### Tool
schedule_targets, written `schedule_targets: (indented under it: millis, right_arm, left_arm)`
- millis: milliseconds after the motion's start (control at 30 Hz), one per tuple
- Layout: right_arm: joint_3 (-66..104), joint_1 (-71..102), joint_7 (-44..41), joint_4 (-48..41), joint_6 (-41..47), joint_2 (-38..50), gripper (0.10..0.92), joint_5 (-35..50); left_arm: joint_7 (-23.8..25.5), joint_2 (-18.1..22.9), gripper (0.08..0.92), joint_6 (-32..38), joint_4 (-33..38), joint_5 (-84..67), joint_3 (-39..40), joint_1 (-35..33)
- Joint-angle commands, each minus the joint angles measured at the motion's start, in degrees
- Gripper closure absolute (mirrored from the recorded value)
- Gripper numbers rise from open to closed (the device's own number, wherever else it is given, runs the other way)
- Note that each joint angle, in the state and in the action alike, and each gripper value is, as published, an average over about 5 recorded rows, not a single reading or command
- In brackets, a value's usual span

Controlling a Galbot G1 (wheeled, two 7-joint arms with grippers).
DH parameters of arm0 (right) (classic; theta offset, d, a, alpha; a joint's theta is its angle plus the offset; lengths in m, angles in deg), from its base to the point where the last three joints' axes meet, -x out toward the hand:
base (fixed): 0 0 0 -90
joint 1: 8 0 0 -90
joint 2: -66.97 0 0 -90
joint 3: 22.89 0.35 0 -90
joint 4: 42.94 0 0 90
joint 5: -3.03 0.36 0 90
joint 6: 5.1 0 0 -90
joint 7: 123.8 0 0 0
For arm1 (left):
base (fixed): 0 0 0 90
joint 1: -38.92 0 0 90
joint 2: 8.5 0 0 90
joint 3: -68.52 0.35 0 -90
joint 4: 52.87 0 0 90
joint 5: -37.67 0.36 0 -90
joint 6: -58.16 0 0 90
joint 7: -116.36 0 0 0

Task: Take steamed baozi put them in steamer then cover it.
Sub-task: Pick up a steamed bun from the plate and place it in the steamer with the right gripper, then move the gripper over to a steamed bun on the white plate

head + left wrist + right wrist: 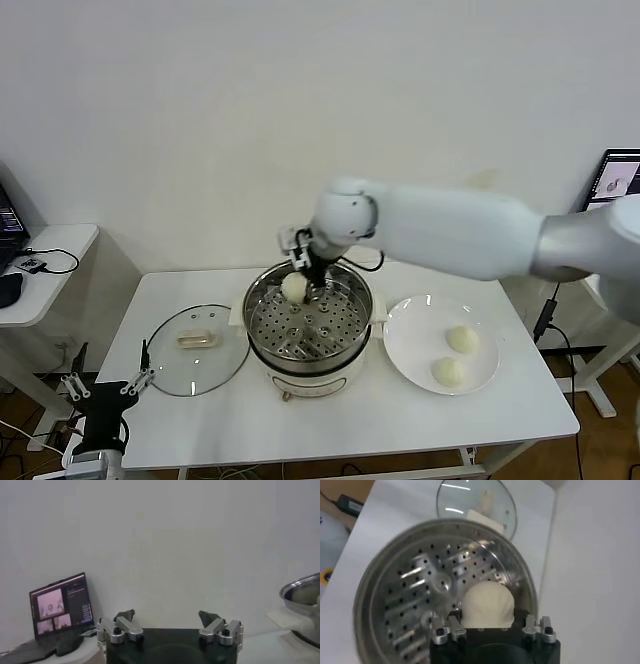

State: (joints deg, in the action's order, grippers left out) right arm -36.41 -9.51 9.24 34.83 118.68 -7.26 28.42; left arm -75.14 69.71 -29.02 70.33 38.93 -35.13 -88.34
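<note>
The steamer (345,345) stands mid-table with its perforated tray (318,322) bare. My right gripper (303,268) reaches in over the back rim and is shut on one baozi (294,288), low over the tray. In the right wrist view the baozi (487,602) fills the gap in the right gripper (491,620), inside the steamer (380,580). Two more baozi (462,339) (448,372) lie on a white plate (405,345). The glass cover (225,362) lies flat left of the steamer. My left gripper (105,385) hangs open off the table's front left corner.
The left wrist view shows the left gripper (167,616) empty, a laptop (60,607) on a side desk and the steamer's rim (305,587). The cover (460,500) lies beyond the pot in the right wrist view. A monitor (620,180) stands far right.
</note>
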Motion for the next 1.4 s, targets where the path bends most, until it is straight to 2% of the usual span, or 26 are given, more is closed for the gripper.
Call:
schedule_targets:
  millis: [33,500,767,933,1133,1400]
  right_arm:
    - [-0.70,5.40,1.56,-5.29,3.03,-7.77,0.378,-2.07]
    - [-0.07,7.76,1.93,-7.52,2.99,-8.48,0.366,-3.93]
    - [1.56,1.02,-0.04,-4.27,1.61,-3.14,0.213,-2.09]
    - [1.51,-5.34,-6.23,0.66,-2.17,3.60,0.203,-2.28]
    - [0.83,-12.67,-15.69,6.31,-11.55,17.16,0.203,-6.05]
    - [-2.30,-12.63,-19.95,16.88,-16.88,36.93,0.202,-15.65]
  left_arm:
    - [0.03,0.16,0.177,-0.03,-0.08,0.06,0.03,0.24]
    - [-0.09,-0.04,0.177,0.22,-0.92,-0.07,-0.14,0.29]
    - [-0.13,0.19,0.177,0.24,-0.37,0.15,0.27,0.18]
    - [-0.12,0.28,0.177,0.10,0.25,0.51,0.97,0.28]
    - [-0.10,0.06,0.177,-0.05,0.79,0.55,1.26,0.36]
    - [-0.12,0.03,0.177,-0.15,0.94,0.94,2.16,0.35]
